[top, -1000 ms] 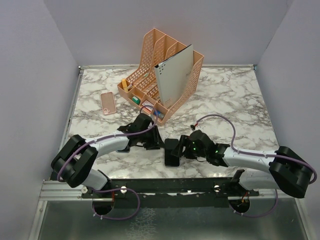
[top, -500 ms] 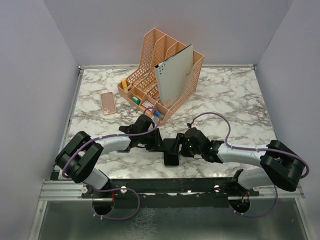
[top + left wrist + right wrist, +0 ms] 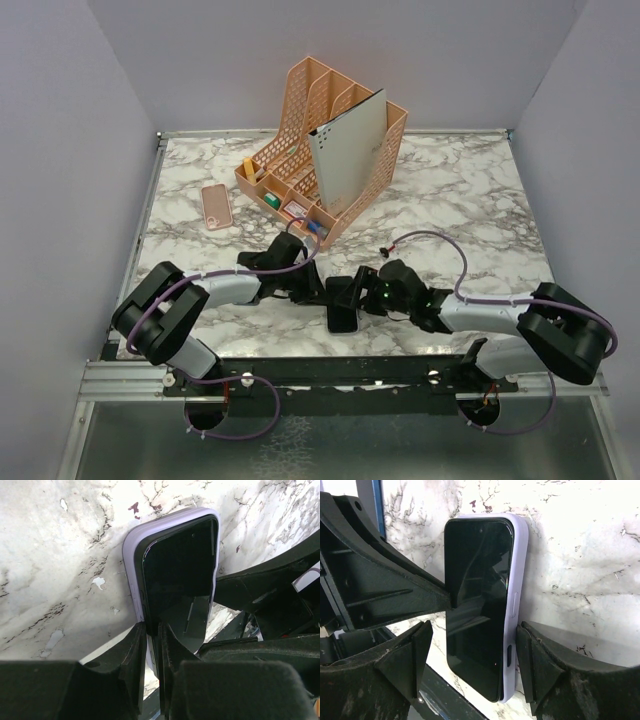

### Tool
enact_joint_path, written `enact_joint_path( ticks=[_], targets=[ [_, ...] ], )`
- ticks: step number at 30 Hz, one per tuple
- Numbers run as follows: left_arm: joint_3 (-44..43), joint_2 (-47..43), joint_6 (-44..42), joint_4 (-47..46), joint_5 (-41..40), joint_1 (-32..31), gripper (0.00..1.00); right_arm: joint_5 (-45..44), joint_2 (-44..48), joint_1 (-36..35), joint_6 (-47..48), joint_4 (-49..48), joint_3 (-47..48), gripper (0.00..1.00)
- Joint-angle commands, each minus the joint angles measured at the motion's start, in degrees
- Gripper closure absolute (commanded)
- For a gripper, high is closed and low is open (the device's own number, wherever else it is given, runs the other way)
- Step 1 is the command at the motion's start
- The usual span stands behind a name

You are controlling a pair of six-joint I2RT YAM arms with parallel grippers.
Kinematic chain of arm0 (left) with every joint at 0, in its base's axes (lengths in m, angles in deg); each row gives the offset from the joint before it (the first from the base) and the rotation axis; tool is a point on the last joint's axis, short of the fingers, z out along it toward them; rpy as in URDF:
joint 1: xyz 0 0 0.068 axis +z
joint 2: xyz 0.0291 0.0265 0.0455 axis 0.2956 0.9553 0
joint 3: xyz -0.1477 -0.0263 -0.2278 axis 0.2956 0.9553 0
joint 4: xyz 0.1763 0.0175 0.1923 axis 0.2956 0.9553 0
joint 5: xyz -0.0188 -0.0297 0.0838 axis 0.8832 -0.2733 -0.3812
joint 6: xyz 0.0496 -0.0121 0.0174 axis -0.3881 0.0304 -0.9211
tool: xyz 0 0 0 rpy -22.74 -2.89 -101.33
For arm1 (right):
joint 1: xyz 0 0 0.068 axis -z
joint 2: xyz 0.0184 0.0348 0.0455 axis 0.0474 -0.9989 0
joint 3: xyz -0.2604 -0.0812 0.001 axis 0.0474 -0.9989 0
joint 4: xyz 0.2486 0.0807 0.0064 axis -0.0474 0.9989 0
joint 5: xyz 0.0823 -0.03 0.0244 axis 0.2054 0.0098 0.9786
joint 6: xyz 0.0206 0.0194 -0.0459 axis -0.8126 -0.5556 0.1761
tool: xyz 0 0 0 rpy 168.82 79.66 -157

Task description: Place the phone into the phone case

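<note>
Near edge of white marble-patterned bench (image 3: 580, 555): black glass-fronted phone (image 3: 477, 580), face-up within lilac phone case (image 3: 516, 570), between both pincers; judged stiff, slick, glass breakable, best taken by its long edges; left pincer (image 3: 151, 630) narrow, nipping the phone's long edge; right pincer (image 3: 474, 630) wide, fingers astride phone and case, contact unclear; peach mesh desk organiser (image 3: 300, 95) well beyond

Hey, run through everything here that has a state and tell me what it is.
phone, partly in case, one long edge looks raised
phone case, flat on table, around phone
left gripper, pinched on phone's edge
right gripper, open, straddling phone and case
organiser, upright
</note>
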Motion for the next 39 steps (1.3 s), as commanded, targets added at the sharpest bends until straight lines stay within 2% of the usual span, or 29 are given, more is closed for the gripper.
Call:
enact_joint_path(
  ticks=[1,6,10,18,21,25,28,35,39],
  targets=[
    [1.74,1.36,0.30,-0.69,1.93,-1.53,0.82,8.75,0.18,-1.25,-5.63,-15.27,-2.79,0.28],
    [2.01,0.38,-0.07,0.68,0.50,-1.47,0.76,7.83,5.39,-1.25,-5.77,-19.78,-5.99,0.29],
    [2.18,-0.40,0.06,0.97,-0.16,-1.53,0.75,7.35,7.59,-1.23,-5.75,-21.32,-7.78,0.31],
    [2.91,-0.78,2.40,-1.41,2.52,-1.51,0.76,6.51,4.63,-1.22,-4.96,-18.96,-7.56,0.36],
    [4.43,-1.36,4.90,-4.54,4.08,-1.57,0.77,6.94,2.87,-1.23,-4.25,-19.61,-6.45,0.42],
    [6.11,-1.98,7.91,-8.27,6.45,-1.78,0.80,5.47,0.74,-1.25,-3.86,-15.41,-4.51,0.51],
    [7.28,-2.04,10.00,-10.69,6.82,-2.08,0.82,6.28,-1.16,-1.29,-4.63,-19.14,-5.36,0.61],
    [7.13,-1.71,11.69,-11.56,7.03,-3.29,0.86,7.03,-4.12,-1.28,-5.05,-19.79,-4.79,0.79],
    [6.55,-5.93,12.05,-10.52,7.54,-2.71,0.85,6.85,-1.48,-1.25,-2.26,-18.29,-4.23,0.89]
  ],
)
